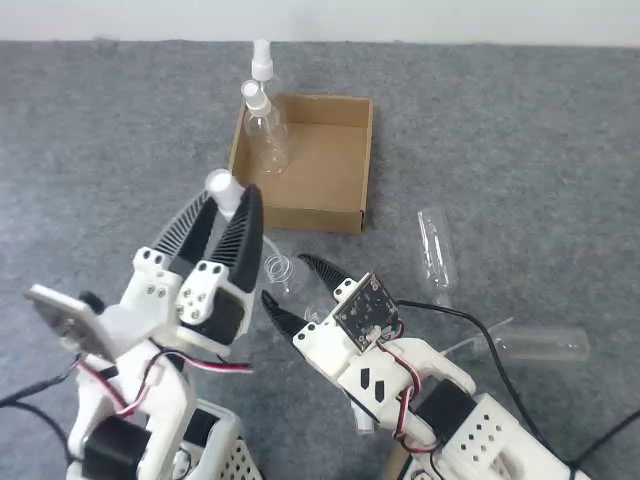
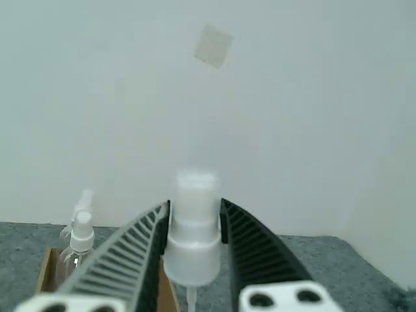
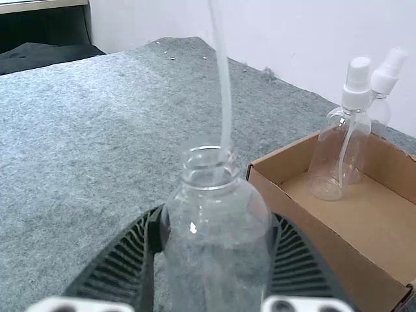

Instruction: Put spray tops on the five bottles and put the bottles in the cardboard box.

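left wrist, right wrist and high views: we see left gripper clenched on spray top, top upright between its fingers. right gripper grasps open bottle just below left gripper; we see top's dip tube entering bottle neck. beyond both grippers: cardboard box, two capped bottles at its far corner. two bare bottles lie beside right gripper.
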Tool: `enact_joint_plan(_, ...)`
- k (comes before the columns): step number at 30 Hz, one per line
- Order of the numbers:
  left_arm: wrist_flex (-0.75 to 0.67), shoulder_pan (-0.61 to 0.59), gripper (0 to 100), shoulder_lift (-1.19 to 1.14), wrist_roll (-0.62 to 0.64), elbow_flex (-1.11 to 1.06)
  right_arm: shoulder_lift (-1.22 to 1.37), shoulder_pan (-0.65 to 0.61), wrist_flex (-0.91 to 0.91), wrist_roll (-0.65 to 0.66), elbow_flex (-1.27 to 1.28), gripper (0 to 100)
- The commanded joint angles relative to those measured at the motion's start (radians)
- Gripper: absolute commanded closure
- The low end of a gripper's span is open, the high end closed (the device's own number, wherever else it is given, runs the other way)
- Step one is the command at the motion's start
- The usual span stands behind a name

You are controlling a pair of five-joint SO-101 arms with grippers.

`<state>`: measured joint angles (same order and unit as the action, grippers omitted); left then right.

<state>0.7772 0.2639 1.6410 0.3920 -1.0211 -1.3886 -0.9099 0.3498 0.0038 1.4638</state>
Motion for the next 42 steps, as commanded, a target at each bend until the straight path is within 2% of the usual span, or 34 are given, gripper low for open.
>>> enact_joint_plan(1, -0.009, 0.009, 99, -0.002, -0.025, 0.004, -0.024, -0.001, -0.031, 0.018, -0.017, 89.7)
enact_joint_plan(8, -0.011, 0.015, 99, -0.003, -0.026, 0.008, -0.024, 0.018, -0.031, 0.018, -0.02, 89.7)
enact_joint_plan(12, 0.018, 0.015, 99, 0.002, -0.072, -0.012, -0.024, 0.033, -0.036, 0.018, -0.021, 89.7)
enact_joint_plan(25, 0.021, 0.017, 99, 0.005, -0.044, -0.145, -0.024, 0.039, -0.071, 0.018, -0.014, 89.7)
enact_joint_plan(42, 0.025, 0.048, 99, 0.005, -0.044, -0.193, -0.024, 0.039, -0.07, 0.018, -0.014, 89.7)
